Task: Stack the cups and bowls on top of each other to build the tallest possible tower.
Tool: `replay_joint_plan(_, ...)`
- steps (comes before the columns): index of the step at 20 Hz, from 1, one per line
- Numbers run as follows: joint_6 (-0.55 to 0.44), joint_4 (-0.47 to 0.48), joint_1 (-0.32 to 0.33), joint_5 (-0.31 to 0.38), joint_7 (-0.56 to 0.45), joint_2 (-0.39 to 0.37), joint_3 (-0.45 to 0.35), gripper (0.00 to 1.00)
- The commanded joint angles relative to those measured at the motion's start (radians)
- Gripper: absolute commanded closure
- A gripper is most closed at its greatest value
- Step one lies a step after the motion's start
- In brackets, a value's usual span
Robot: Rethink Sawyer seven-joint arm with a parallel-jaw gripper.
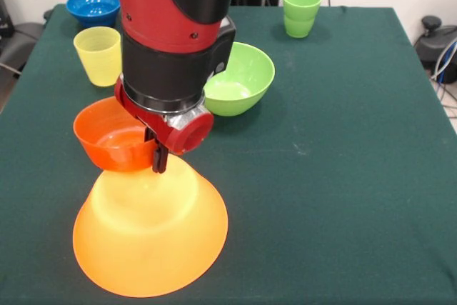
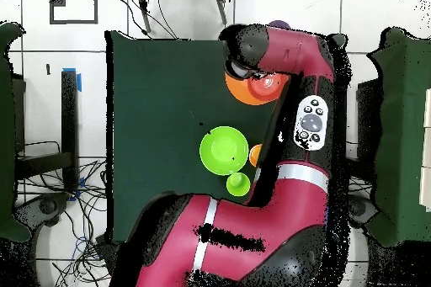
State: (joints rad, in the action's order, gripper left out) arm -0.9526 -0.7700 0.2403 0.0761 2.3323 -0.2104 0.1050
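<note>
The very large translucent orange bowl stands upside down at the table's near left. My gripper is shut on the right rim of the small orange-red bowl and holds it upright right at the big bowl's upturned base. I cannot tell whether the two bowls touch. In the overhead view the arm hides the gripper, and only parts of the two bowls show beside the wrist. The lime green bowl sits open side up just behind the arm.
A yellow cup stands at the left and the blue bowl at the far left corner. Two lime green cups are stacked at the far edge. The green tablecloth stretches to the right.
</note>
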Motion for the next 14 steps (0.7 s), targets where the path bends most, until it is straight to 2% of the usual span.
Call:
replay_joint_plan(1, 0.056, -0.056, -0.004, 0.033, -0.083, 0.047, -0.087, 1.0)
replay_joint_plan(9, 0.042, -0.034, -0.001, 0.018, -0.094, 0.052, -0.096, 1.0)
replay_joint_plan(14, 0.033, 0.035, -0.001, 0.017, -0.094, 0.089, -0.102, 1.0)
